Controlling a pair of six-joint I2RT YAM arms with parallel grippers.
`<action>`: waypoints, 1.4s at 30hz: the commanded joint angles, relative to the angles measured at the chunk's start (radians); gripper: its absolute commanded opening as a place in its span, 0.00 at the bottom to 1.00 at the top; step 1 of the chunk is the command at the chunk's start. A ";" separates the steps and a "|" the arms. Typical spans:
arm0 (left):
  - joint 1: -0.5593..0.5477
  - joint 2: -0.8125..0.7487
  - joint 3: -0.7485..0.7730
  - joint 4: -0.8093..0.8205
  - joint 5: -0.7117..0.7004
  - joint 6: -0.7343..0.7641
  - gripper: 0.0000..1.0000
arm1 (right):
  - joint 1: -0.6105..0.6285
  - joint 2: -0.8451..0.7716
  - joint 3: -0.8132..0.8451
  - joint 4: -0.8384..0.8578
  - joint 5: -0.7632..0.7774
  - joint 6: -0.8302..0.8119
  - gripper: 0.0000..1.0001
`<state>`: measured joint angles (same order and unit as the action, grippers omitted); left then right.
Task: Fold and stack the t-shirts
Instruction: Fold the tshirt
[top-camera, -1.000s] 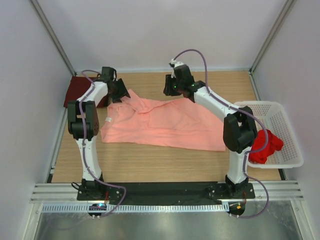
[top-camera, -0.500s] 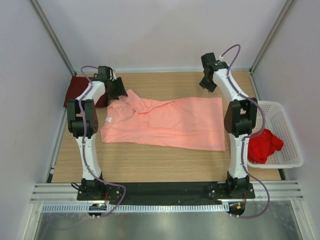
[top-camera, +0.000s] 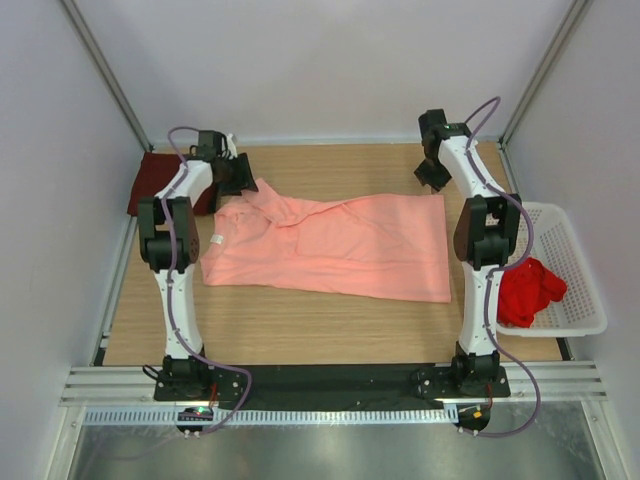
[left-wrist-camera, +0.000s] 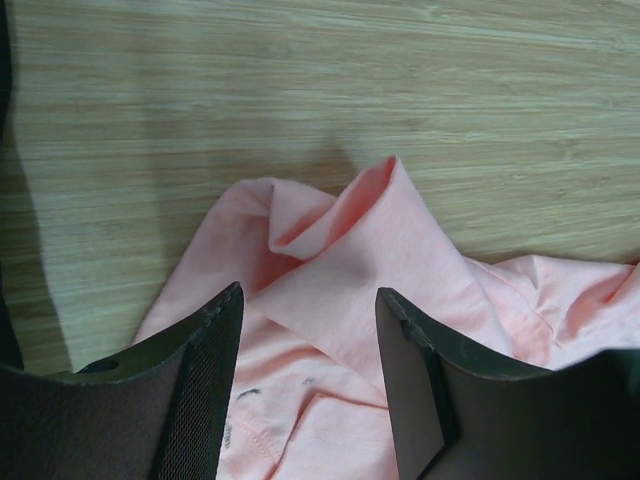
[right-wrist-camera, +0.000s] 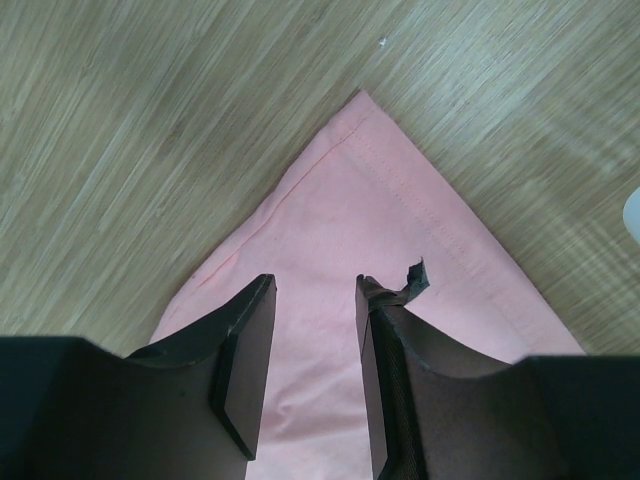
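Both spread, empty, left gripper (left-wrist-camera: 310, 295) above salmon-pink t-shirt (top-camera: 340, 245) fold, right gripper (right-wrist-camera: 315, 282) above corner

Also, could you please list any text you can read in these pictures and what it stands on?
No text is readable.
Dark marks on the salmon-pink t-shirt, left wrist view: too blurred to read.
Small white tag on that shirt, top view: too small to read.

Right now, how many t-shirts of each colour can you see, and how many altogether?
Salmon-pink cloth t-shirt: 1
Dark maroon cloth t-shirt: 1
Bright red cloth t-shirt: 1
Total: 3
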<state>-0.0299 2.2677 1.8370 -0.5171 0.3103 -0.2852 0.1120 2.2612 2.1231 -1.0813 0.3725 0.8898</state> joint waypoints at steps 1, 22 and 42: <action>0.005 0.018 0.054 -0.001 0.023 0.037 0.57 | -0.002 0.011 0.031 0.003 0.013 0.032 0.44; 0.004 -0.049 0.070 -0.037 0.041 -0.035 0.00 | -0.067 0.130 0.129 -0.060 -0.012 0.176 0.59; 0.005 -0.135 0.056 -0.133 -0.045 -0.132 0.00 | -0.098 0.198 0.150 -0.043 0.025 0.324 0.59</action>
<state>-0.0299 2.1967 1.8660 -0.6136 0.2840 -0.4088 0.0288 2.4634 2.2395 -1.1316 0.3504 1.1576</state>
